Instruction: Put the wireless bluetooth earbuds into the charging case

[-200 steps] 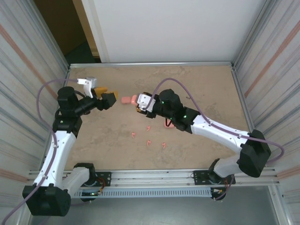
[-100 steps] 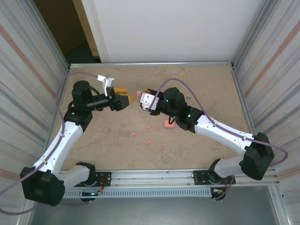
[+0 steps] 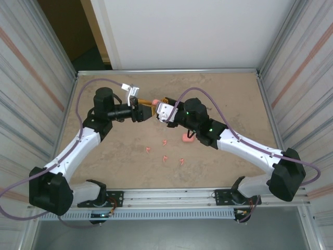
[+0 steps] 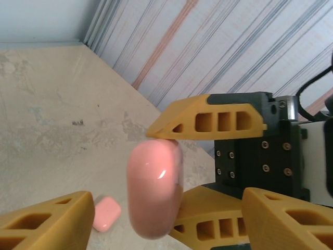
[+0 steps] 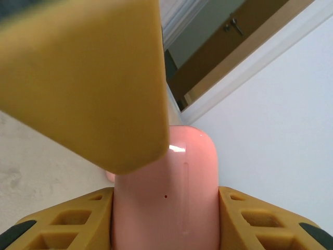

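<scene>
A pink charging case is held in the air, with my right gripper shut on it. In the right wrist view the case is clamped between my right gripper's two yellow fingers. My left gripper faces it from the left, open. In the left wrist view the case stands between the left gripper's fingers with gaps on both sides. Several tiny pink earbuds lie on the table below, one of them further left.
A second pink case lies on the table under the right arm; the left wrist view shows this second case too. Striped walls close in both sides, and a white wall stands at the back.
The left arm has swung right to meet the right gripper, and its jaws have narrowed around the held case. The right arm has barely moved.
</scene>
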Robot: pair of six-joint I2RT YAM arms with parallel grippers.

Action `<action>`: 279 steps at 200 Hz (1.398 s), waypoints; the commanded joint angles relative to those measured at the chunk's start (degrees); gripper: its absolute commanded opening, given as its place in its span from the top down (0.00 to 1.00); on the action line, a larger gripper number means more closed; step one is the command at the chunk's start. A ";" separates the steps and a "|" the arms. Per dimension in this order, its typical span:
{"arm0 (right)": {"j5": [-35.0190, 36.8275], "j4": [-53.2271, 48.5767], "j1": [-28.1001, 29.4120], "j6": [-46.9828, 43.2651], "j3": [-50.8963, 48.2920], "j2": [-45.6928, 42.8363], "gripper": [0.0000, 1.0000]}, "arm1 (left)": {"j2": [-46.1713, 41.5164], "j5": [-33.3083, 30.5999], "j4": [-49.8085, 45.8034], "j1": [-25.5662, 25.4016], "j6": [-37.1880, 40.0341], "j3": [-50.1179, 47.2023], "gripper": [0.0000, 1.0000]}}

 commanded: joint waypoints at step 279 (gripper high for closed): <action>-1.92 0.05 -1.94 4.79 0.44 -2.65 0.49 | 3.34 4.29 5.52 -1.30 -1.54 2.85 0.86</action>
